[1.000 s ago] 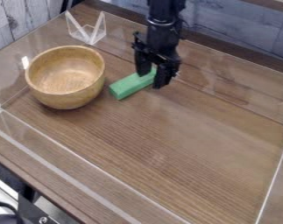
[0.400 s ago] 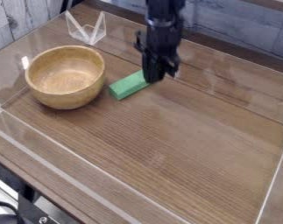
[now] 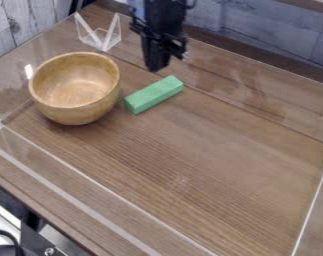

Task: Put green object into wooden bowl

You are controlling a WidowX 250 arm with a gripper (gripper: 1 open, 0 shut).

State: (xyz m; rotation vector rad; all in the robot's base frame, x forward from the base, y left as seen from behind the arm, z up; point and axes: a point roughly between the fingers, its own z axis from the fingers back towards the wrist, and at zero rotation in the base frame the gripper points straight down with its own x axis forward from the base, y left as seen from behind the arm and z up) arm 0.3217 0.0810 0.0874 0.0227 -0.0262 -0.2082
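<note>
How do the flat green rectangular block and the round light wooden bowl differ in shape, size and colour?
The flat green rectangular block is long and straight-edged, while the round light wooden bowl has a curved rim and a hollow inside. The block is much smaller than the bowl. The block is plain bright green; the bowl is light tan. Both rest on the brown wooden table.

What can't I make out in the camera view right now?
- Gripper fingertips: dark, small and blurred, so their exact outline is lost.
- Arm: its upper part is cut off by the top edge.
- Wooden bowl: its underside is hidden by its own walls.
- Green block: its underside is hidden by the block itself.
- Black object at the lower left: cut off by the picture's edge.
</note>
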